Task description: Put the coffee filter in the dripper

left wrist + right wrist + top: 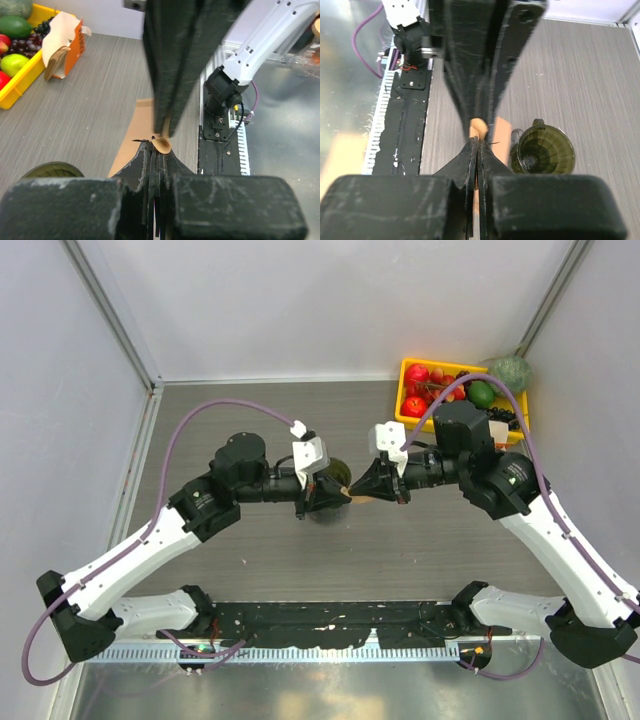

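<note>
From above, your left pincer [328,496] and right pincer [368,488] meet midway between the surface's [250,550] left and right edges. Both pinch the coffee filter [356,496] beside the dripper [339,471]. Left wrist: pincer pressed on tan paper. Right wrist: likewise, dripper upright alongside.

The middle of the counter [400,560] is blocked by the left hand [343,492] and right hand [356,490], closed tip to tip on the coffee filter [136,131]. The dripper [543,150] is crowded just beside them. The back right corner is taken by a yellow fruit tray [402,390]. Open counter is found in front and at the back left.
</note>
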